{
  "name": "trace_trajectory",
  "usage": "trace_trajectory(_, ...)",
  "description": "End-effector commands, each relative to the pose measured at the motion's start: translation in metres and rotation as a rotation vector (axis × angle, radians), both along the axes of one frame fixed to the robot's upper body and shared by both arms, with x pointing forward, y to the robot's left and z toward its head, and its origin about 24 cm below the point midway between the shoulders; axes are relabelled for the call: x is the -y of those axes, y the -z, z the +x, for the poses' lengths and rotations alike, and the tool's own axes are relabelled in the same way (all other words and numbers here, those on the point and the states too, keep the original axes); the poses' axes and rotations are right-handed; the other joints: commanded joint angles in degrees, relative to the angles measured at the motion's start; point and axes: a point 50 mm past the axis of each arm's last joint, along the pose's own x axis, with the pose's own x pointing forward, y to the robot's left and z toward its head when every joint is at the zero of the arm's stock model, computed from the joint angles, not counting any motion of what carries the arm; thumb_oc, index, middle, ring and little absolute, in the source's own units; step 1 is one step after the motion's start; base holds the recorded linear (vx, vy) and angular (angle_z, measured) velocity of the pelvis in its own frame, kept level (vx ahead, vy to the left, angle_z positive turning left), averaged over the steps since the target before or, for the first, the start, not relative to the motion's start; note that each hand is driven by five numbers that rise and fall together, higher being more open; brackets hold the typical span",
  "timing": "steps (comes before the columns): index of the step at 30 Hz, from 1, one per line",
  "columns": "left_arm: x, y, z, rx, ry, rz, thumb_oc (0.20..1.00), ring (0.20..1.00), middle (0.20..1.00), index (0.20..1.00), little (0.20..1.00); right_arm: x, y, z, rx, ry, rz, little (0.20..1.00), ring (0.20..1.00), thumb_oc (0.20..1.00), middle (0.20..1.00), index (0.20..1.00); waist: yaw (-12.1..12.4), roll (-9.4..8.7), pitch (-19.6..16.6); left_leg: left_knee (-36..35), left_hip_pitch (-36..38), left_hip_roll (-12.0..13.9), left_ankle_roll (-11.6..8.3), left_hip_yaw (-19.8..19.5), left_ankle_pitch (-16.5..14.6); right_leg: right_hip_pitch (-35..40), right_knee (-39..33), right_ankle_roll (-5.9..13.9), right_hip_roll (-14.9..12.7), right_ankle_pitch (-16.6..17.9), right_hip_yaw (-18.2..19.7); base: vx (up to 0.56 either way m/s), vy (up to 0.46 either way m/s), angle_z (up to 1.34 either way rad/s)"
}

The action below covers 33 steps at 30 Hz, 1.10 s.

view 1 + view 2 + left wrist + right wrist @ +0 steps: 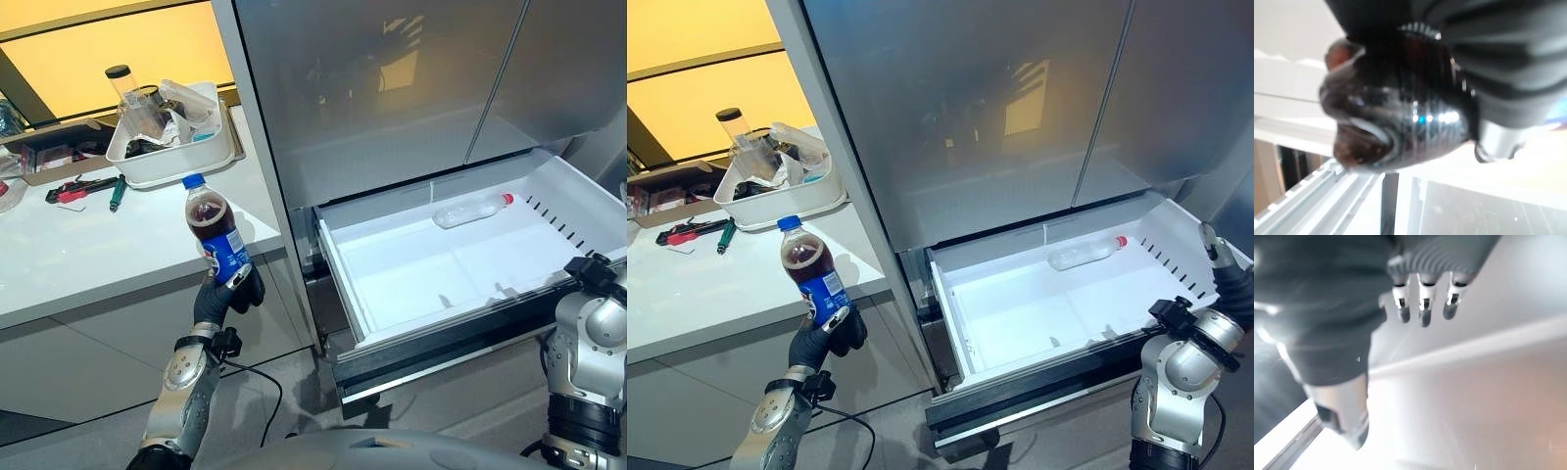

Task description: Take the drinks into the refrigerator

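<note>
Cola bottle held up beside the open refrigerator drawer

The left hand [227, 294], fingers clamped round its base, holds a dark cola bottle with a blue cap and label [216, 228] upright before the white counter [88, 257], left of the pulled-out white refrigerator drawer [364, 323], where a clear plastic bottle with a red cap [470, 210] lies. The right hand [1422, 303], fingers straight and apart, hovers by the drawer's right end. Best carried rightward above the drawer's rim, then lowered onto the bare floor near that bottle before release.

White counter [88, 255], yellow wall [118, 54]
</note>
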Motion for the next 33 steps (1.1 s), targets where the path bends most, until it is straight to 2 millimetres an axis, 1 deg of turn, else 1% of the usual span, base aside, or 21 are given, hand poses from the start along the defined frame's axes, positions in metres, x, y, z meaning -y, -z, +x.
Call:
trace_trajectory(1, -0.015, -0.07, 0.022, 0.393, -0.013, 0.09, 0.2, 0.2, 0.2, 0.2, 0.2, -0.007, -0.023, 0.006, 0.041, -0.112, -0.135, 1.0, 1.0, 1.0, 1.0, 1.0, 2.5, -1.93, -0.9, 0.4, 5.3, -3.6, 5.16, 0.6, -9.7, -2.7, 0.7, 1.29, 0.0, 2.0, -0.6, 0.0, 0.0, 0.0)
trace_trajectory(3, -0.016, -0.067, 0.021, 0.381, -0.001, 0.096, 0.2, 0.2, 0.2, 0.2, 0.2, -0.01, -0.023, 0.01, -0.01, -0.183, -0.189, 1.0, 1.0, 1.0, 1.0, 1.0, 2.7, -2.23, -0.8, 0.4, 5.2, -3.6, 5.13, 0.5, -9.7, -2.8, 0.7, 1.23, 0.1, 2.0, -0.7, 0.0, 0.0, 0.0)
trace_trajectory(5, -0.016, -0.065, 0.021, 0.369, 0.03, 0.108, 0.2, 0.2, 0.2, 0.2, 0.2, -0.01, -0.016, 0.02, -0.107, -0.264, -0.23, 1.0, 1.0, 1.0, 1.0, 1.0, 3.2, -2.54, -0.7, 0.4, 5.1, -3.6, 5.04, 0.5, -9.5, -2.8, 0.7, 1.28, 0.1, 2.0, -0.8, 0.0, 0.0, 0.0)
trace_trajectory(6, -0.016, -0.065, 0.021, 0.369, 0.03, 0.108, 0.2, 0.2, 0.2, 0.2, 0.2, -0.01, -0.016, 0.02, -0.107, -0.264, -0.23, 1.0, 1.0, 1.0, 1.0, 1.0, 3.2, -2.53, -0.7, 0.4, 5.1, -3.6, 5.04, 0.5, -9.5, -2.8, 0.7, 1.28, 0.1, 2.0, -0.8, 0.0, 0.0, 0.0)
trace_trajectory(7, -0.014, -0.064, 0.022, 0.363, 0.072, 0.136, 0.2, 0.2, 0.2, 0.2, 0.2, -0.01, -0.007, 0.029, -0.191, -0.345, -0.231, 1.0, 1.0, 1.0, 1.0, 1.0, 3.6, -2.84, -0.8, 0.4, 5.1, -3.6, 4.93, 0.5, -9.4, -2.7, 0.8, 1.37, 0.0, 2.1, -1.0, 0.0, 0.0, 0.0)
trace_trajectory(9, -0.013, -0.062, 0.023, 0.353, 0.116, 0.171, 0.2, 0.2, 0.2, 0.2, 0.2, -0.01, -0.001, 0.039, -0.277, -0.42, -0.273, 1.0, 1.0, 1.0, 1.0, 1.0, 4.0, -3.13, -0.8, 0.4, 5.1, -3.6, 4.81, 0.5, -9.3, -2.7, 0.7, 1.43, 0.0, 2.1, -1.2, 0.0, 0.0, 0.0)
trace_trajectory(10, -0.013, -0.062, 0.024, 0.354, 0.115, 0.171, 0.2, 0.2, 0.2, 0.2, 0.2, -0.01, -0.002, 0.039, -0.276, -0.421, -0.274, 1.0, 1.0, 1.0, 1.0, 1.0, 4.0, -3.08, -0.8, 0.4, 5.1, -3.6, 4.81, 0.5, -9.3, -2.7, 0.7, 1.43, 0.0, 2.1, -1.2, 0.0, 0.0, 0.0)
trace_trajectory(11, -0.009, -0.059, 0.026, 0.338, 0.163, 0.184, 0.2, 0.2, 0.2, 0.2, 0.2, -0.011, 0.005, 0.047, -0.372, -0.502, -0.319, 1.0, 1.0, 1.0, 1.0, 1.0, 4.4, -3.43, -0.9, 0.4, 5.1, -3.7, 4.68, 0.3, -9.2, -2.6, 0.7, 1.48, 0.0, 2.2, -1.3, 0.0, 0.0, 0.0)
trace_trajectory(13, -0.005, -0.06, 0.026, 0.339, 0.225, 0.231, 0.2, 0.2, 0.2, 0.2, 0.2, -0.015, 0.005, 0.052, -0.433, -0.602, -0.365, 1.0, 1.0, 1.0, 1.0, 1.0, 4.7, -3.64, -1.0, 0.4, 5.4, -3.6, 4.58, 0.2, -9.7, -2.3, 0.6, 1.58, 0.1, 1.8, -1.5, 0.01, -0.007, 0.02)
trace_trajectory(15, -0.002, -0.058, 0.027, 0.335, 0.245, 0.232, 0.2, 0.2, 0.2, 0.2, 0.2, -0.015, 0.006, 0.054, -0.439, -0.637, -0.355, 1.0, 1.0, 1.0, 1.0, 1.0, 4.8, -3.7, -1.0, 0.4, 5.4, -3.6, 4.57, 0.1, -9.7, -2.1, 0.6, 1.6, 0.0, 1.7, -1.6, -0.01, -0.012, 0.07)
trace_trajectory(17, 0.007, -0.053, 0.028, 0.319, 0.306, 0.236, 0.2, 0.2, 0.2, 0.2, 0.2, -0.029, 0.014, 0.062, -0.467, -0.755, -0.347, 1.0, 1.0, 1.0, 1.0, 1.0, 5.0, -3.79, -1.1, 0.4, 5.4, -3.6, 4.56, 0.2, -9.6, -2.1, 0.6, 1.66, 0.0, 1.8, -1.6, -0.01, -0.007, 0.06)
trace_trajectory(18, 0.012, -0.049, 0.029, 0.304, 0.34, 0.235, 0.2, 0.2, 0.2, 0.2, 0.2, -0.038, 0.012, 0.065, -0.48, -0.808, -0.382, 1.0, 1.0, 1.0, 1.0, 1.0, 5.2, -3.77, -1.1, 0.4, 5.4, -3.6, 4.55, 0.2, -9.6, -2.1, 0.5, 1.7, -0.1, 1.8, -1.7, 0.0, 0.0, 0.0)
trace_trajectory(19, 0.012, -0.049, 0.029, 0.305, 0.339, 0.235, 0.2, 0.2, 0.2, 0.2, 0.2, -0.038, 0.012, 0.065, -0.479, -0.809, -0.383, 1.0, 1.0, 1.0, 1.0, 1.0, 5.1, -3.73, -1.1, 0.4, 5.3, -3.6, 4.56, 0.2, -9.6, -2.1, 0.5, 1.7, -0.1, 1.8, -1.7, 0.0, 0.0, 0.0)
trace_trajectory(22, 0.023, -0.043, 0.031, 0.289, 0.395, 0.239, 0.2, 0.2, 0.2, 0.2, 0.2, -0.057, 0.026, 0.072, -0.525, -0.913, -0.376, 1.0, 1.0, 1.0, 1.0, 1.0, 5.3, -3.68, -1.2, 0.4, 5.3, -3.6, 4.52, 0.1, -9.4, -2.0, 0.5, 1.65, -0.1, 1.9, -1.8, 0.0, 0.0, 0.0)
trace_trajectory(23, 0.028, -0.042, 0.033, 0.285, 0.418, 0.242, 0.2, 0.2, 0.2, 0.2, 0.2, -0.062, 0.034, 0.075, -0.551, -0.945, -0.35, 1.0, 1.0, 1.0, 1.0, 1.0, 5.4, -3.67, -1.2, 0.4, 5.3, -3.6, 4.52, 0.1, -9.3, -2.0, 0.5, 1.67, -0.1, 2.0, -1.9, 0.0, 0.0, 0.0)
trace_trajectory(24, 0.028, -0.042, 0.033, 0.285, 0.417, 0.242, 0.2, 0.2, 0.2, 0.2, 0.2, -0.062, 0.034, 0.075, -0.55, -0.945, -0.35, 1.0, 1.0, 1.0, 1.0, 1.0, 5.3, -3.68, -1.2, 0.4, 5.3, -3.6, 4.52, 0.1, -9.3, -2.0, 0.5, 1.67, -0.1, 1.9, -1.9, 0.0, 0.0, 0.0)
trace_trajectory(25, 0.037, -0.038, 0.036, 0.275, 0.448, 0.246, 0.2, 0.2, 0.2, 0.2, 0.2, -0.079, 0.042, 0.08, -0.578, -1.011, -0.362, 1.0, 1.0, 1.0, 1.0, 1.0, 5.5, -3.67, -1.2, 0.4, 5.4, -3.6, 4.52, 0.1, -9.2, -2.0, 0.6, 1.65, -0.2, 2.0, -1.9, 0.0, 0.0, 0.0)
trace_trajectory(28, 0.049, -0.029, 0.04, 0.243, 0.478, 0.251, 0.2, 0.2, 0.2, 0.2, 0.2, -0.1, 0.055, 0.084, -0.613, -1.083, -0.363, 1.0, 1.0, 1.0, 1.0, 1.0, 5.5, -3.68, -1.2, 0.4, 5.3, -3.6, 4.51, 0.0, -9.1, -2.0, 0.6, 1.6, -0.2, 2.0, -2.0, 0.0, 0.0, 0.0)
trace_trajectory(31, 0.057, -0.025, 0.043, 0.234, 0.498, 0.275, 0.2, 0.2, 0.2, 0.2, 0.2, -0.119, 0.059, 0.087, -0.625, -1.122, -0.41, 1.0, 1.0, 1.0, 1.0, 1.0, 5.6, -3.66, -1.2, 0.4, 5.3, -3.6, 4.51, -0.1, -9.1, -2.0, 0.6, 1.59, -0.2, 2.1, -2.0, 0.0, 0.0, 0.0)
trace_trajectory(32, 0.059, -0.027, 0.045, 0.244, 0.506, 0.282, 0.2, 0.2, 0.2, 0.2, 0.2, -0.124, 0.057, 0.089, -0.616, -1.126, -0.438, 1.0, 1.0, 1.0, 1.0, 1.0, 5.6, -3.62, -1.2, 0.4, 5.3, -3.6, 4.53, -0.2, -9.1, -1.9, 0.6, 1.59, -0.2, 2.1, -2.1, 0.0, 0.0, 0.0)
trace_trajectory(33, 0.059, -0.027, 0.045, 0.244, 0.506, 0.283, 0.2, 0.2, 0.2, 0.2, 0.2, -0.124, 0.057, 0.089, -0.615, -1.126, -0.438, 1.0, 1.0, 1.0, 1.0, 1.0, 5.6, -3.63, -1.1, 0.4, 5.3, -3.6, 4.54, -0.2, -9.1, -1.9, 0.6, 1.59, -0.2, 2.1, -2.1, 0.0, 0.0, 0.0)
